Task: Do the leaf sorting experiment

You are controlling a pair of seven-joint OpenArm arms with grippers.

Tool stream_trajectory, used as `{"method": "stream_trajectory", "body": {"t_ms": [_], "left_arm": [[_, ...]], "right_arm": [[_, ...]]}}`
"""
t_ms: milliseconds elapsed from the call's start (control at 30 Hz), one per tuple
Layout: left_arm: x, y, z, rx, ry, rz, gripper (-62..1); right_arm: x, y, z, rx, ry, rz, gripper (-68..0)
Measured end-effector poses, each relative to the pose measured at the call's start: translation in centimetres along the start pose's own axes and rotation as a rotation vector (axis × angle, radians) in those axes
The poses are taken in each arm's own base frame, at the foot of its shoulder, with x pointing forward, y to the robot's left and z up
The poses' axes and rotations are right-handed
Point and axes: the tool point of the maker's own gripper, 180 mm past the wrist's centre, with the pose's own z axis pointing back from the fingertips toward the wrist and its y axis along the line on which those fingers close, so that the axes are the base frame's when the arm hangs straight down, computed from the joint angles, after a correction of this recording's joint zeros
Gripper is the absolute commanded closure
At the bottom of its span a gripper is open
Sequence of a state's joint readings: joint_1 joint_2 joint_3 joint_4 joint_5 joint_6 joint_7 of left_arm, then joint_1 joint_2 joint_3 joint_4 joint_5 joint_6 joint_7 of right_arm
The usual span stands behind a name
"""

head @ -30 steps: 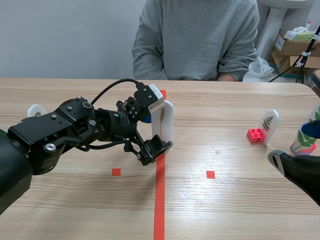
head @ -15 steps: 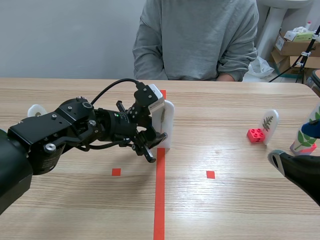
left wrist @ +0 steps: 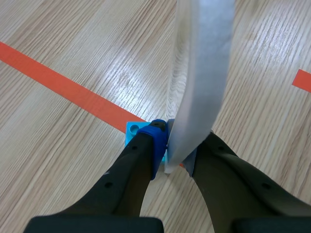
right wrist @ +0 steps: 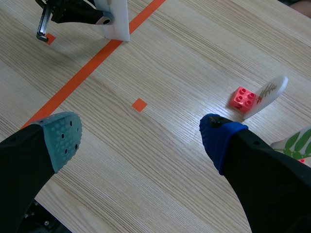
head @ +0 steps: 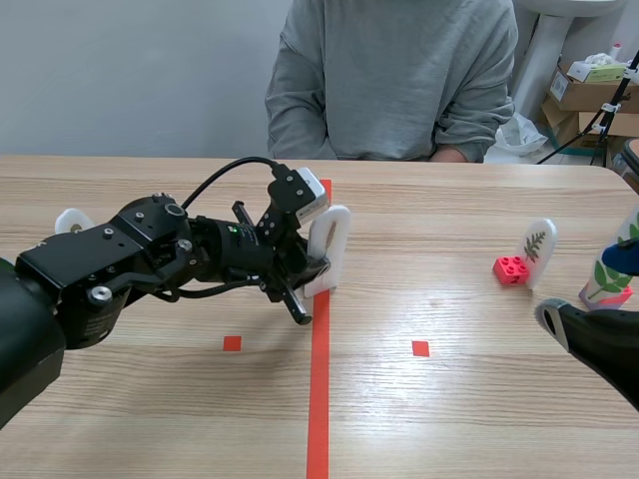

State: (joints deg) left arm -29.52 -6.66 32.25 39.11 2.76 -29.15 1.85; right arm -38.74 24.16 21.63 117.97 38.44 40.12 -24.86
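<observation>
A white leaf card (head: 331, 239) stands on the red tape line at mid-table, set in a blue brick (left wrist: 134, 133). My left gripper (head: 312, 271) is shut on the card's lower part (left wrist: 200, 77), one finger on each face, just above the brick. The card leans slightly. In the right wrist view the same card (right wrist: 116, 18) shows far ahead with the left gripper (right wrist: 90, 15) at it. My right gripper (right wrist: 140, 137) hangs open high over the table at the right (head: 559, 321), holding nothing.
A leaf card (head: 539, 247) on a red brick (head: 510, 269) stands at the right; another leaf card (head: 611, 267) on a pink base is by the right edge. The top of another white card shows behind the left arm. A person sits across the table.
The left gripper's fingers closed onto the white card's lower part. The card now leans a little. The right arm has not moved.
</observation>
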Motion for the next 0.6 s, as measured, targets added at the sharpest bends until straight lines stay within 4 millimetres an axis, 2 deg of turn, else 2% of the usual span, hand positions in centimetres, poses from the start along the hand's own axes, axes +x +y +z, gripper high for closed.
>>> {"method": "stream_trajectory", "body": {"t_ms": [167,267,333,433,500,600], "left_arm": [[0.7,0.1,0.2,0.006,0.015,0.007,-7.0],[2.7,0.6,1.5,0.037,-0.048,0.032,-7.0],[3.7,1.2,3.1,0.071,-0.083,0.035,-7.0],[4.1,1.5,6.2,0.106,-0.133,0.056,-7.0],[3.6,1.7,8.6,0.149,-0.165,0.099,-7.0],[1.9,1.5,11.9,0.213,-0.184,0.174,-7.0]], "right_arm": [[0.0,0.0,0.0,0.000,0.000,0.000,-49.5],[0.0,0.0,0.0,-0.001,0.001,0.001,-49.5],[-0.1,0.0,0.0,-0.002,0.004,0.004,-49.5],[-0.1,0.0,0.0,-0.003,0.005,0.005,-49.5],[-0.1,0.0,0.0,-0.003,0.005,0.005,-49.5],[-0.1,0.0,0.0,-0.003,0.005,0.005,-49.5]]}}
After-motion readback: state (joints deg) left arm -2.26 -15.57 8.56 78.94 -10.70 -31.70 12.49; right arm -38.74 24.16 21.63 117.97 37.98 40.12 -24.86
